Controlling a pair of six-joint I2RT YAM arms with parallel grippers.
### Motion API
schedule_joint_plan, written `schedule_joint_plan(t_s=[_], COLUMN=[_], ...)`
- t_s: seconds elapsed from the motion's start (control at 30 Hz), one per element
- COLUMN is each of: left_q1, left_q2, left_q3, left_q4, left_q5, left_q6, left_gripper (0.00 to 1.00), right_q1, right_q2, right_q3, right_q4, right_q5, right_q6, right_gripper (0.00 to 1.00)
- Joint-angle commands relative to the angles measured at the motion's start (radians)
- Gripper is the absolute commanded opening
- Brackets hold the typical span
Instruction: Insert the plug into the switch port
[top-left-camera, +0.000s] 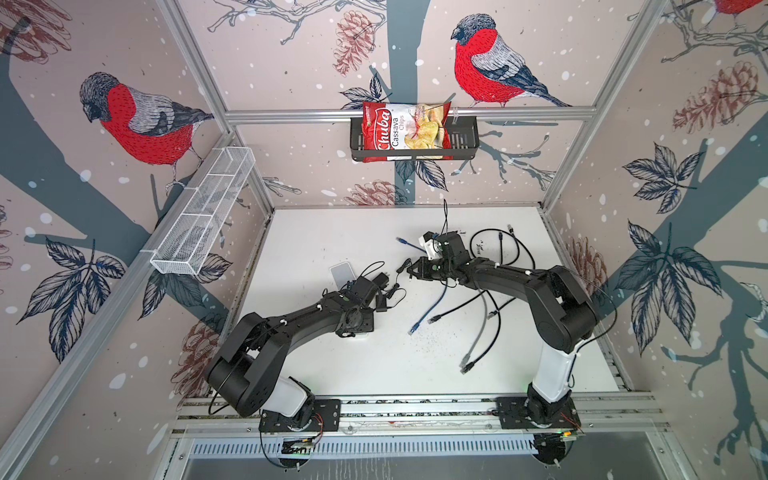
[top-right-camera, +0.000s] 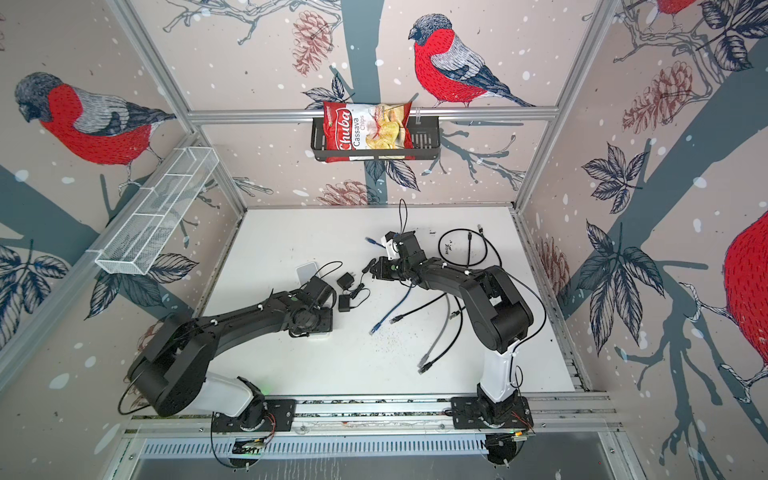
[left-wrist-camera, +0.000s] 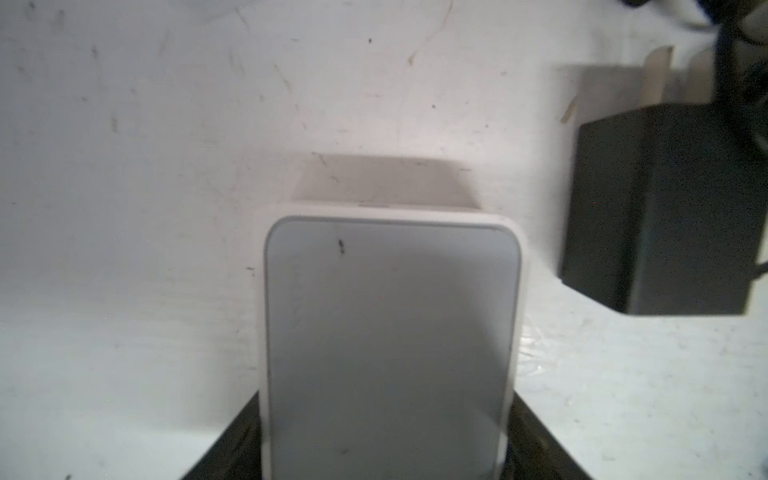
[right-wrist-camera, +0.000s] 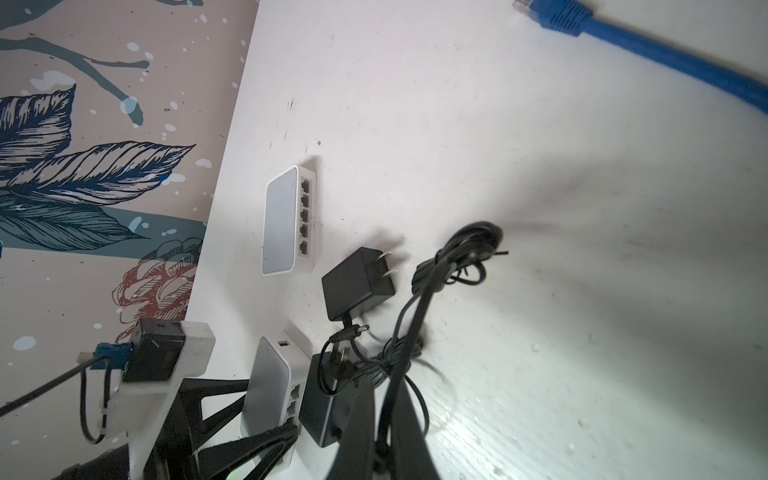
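A white switch (left-wrist-camera: 390, 332) lies flat on the table between my left gripper's (left-wrist-camera: 386, 457) dark fingers, which press against its two long sides. The right wrist view shows this same switch (right-wrist-camera: 266, 390), its ports facing a black power adapter (right-wrist-camera: 320, 399). My right gripper (right-wrist-camera: 374, 436) is shut on a thin black cord (right-wrist-camera: 419, 307). The cord runs to a bunched loop with a small plug (right-wrist-camera: 500, 252) sticking out. In both top views this gripper (top-left-camera: 409, 272) (top-right-camera: 373, 266) hovers mid-table, right of the left gripper (top-left-camera: 353, 328).
A second white switch (top-left-camera: 341, 272) (right-wrist-camera: 286, 220) lies farther back, a second adapter (right-wrist-camera: 357, 282) and a loose barrel plug (right-wrist-camera: 353, 330) beside it. Blue (top-left-camera: 432, 303), grey (top-left-camera: 478, 332) and black network cables sprawl right of centre. A chips bag (top-left-camera: 405, 129) sits in the wall basket.
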Motion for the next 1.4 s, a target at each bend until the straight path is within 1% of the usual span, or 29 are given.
schedule_joint_plan(t_s=[0.0, 0.13, 0.3, 0.37, 0.5, 0.63, 0.67, 0.8, 0.9, 1.03, 1.1, 1.2, 1.37], left_q1=[-0.004, -0.036, -0.078, -0.086, -0.093, -0.099, -0.1, -0.103, -0.109, -0.133, -0.139, -0.14, -0.143], left_q2=[-0.043, -0.17, -0.339, -0.395, -0.46, -0.438, -0.424, -0.362, -0.314, -0.284, -0.279, -0.261, -0.24], left_q3=[-0.033, -0.082, -0.173, -0.22, -0.303, -0.297, -0.293, -0.285, -0.284, -0.313, -0.327, -0.325, -0.359], left_q4=[0.054, 0.175, 0.373, 0.461, 0.641, 0.703, 0.721, 0.789, 0.851, 0.986, 1.046, 1.077, 1.168], left_q5=[-0.003, -0.028, -0.026, -0.003, 0.019, 0.007, 0.007, -0.029, -0.029, -0.032, -0.017, 0.008, 0.087], left_q6=[0.019, 0.068, 0.158, 0.202, 0.286, 0.372, 0.402, 0.465, 0.522, 0.619, 0.663, 0.724, 0.811], left_gripper=[0.35, 0.27, 0.27, 0.24, 0.24, 0.22, 0.19, 0.14, 0.12, 0.13, 0.14, 0.14, 0.15], right_q1=[0.001, -0.006, -0.016, -0.019, -0.023, -0.024, -0.025, -0.024, -0.022, -0.006, 0.005, 0.02, 0.037], right_q2=[-0.004, -0.017, -0.038, -0.047, -0.061, -0.07, -0.073, -0.094, -0.112, -0.136, -0.146, -0.158, -0.157], right_q3=[0.004, -0.009, -0.016, -0.016, -0.02, -0.021, -0.024, -0.036, -0.043, -0.051, -0.058, -0.082, -0.127], right_q4=[0.029, 0.056, 0.082, 0.088, 0.121, 0.156, 0.169, 0.214, 0.237, 0.249, 0.261, 0.301, 0.404], right_q5=[-0.02, -0.042, -0.06, -0.062, -0.084, -0.12, -0.13, -0.153, -0.15, -0.112, -0.086, -0.05, -0.032], right_q6=[-0.005, 0.004, 0.016, 0.02, 0.036, 0.048, 0.053, 0.073, 0.081, 0.069, 0.062, 0.058, 0.077], right_gripper=[0.06, 0.07, 0.07, 0.08, 0.08, 0.08, 0.08, 0.09, 0.09, 0.09, 0.09, 0.09, 0.09])
